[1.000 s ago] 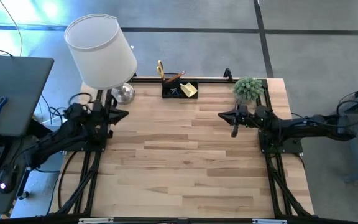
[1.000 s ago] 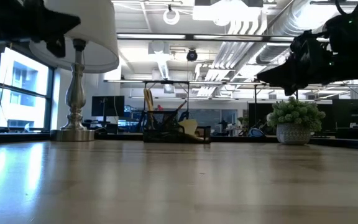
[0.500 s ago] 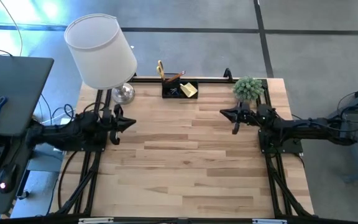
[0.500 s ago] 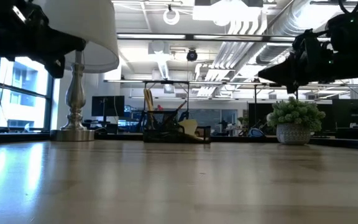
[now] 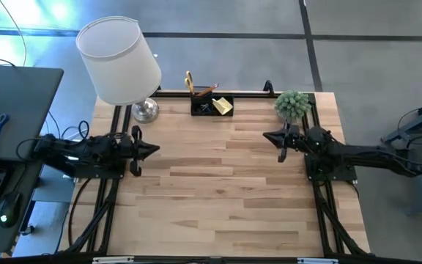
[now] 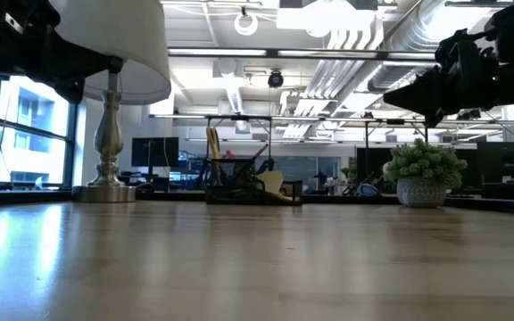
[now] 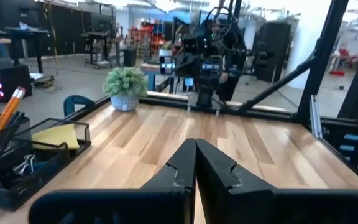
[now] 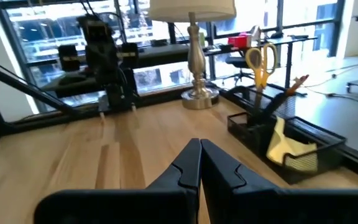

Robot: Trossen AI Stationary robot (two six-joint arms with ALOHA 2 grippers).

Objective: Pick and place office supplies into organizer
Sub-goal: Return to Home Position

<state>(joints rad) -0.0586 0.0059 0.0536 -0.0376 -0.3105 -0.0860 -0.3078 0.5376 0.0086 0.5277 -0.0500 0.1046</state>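
The left gripper (image 5: 151, 149), fingers pressed together and empty, hovers at the bench's (image 5: 218, 194) left edge, the organizer (image 5: 205, 107) holding the yellow sticky notes (image 5: 224, 105) stands mid far edge, and the right gripper (image 5: 267, 136), likewise closed on nothing, hovers near the right edge.

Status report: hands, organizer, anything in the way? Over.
Left hand shut, empty, left side. Right hand shut, empty, right side. Sticky notes in organizer. Plant close behind right hand.

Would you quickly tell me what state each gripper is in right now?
Left gripper: shut, empty, above the table's left side.
Right gripper: shut, empty, above its right side.
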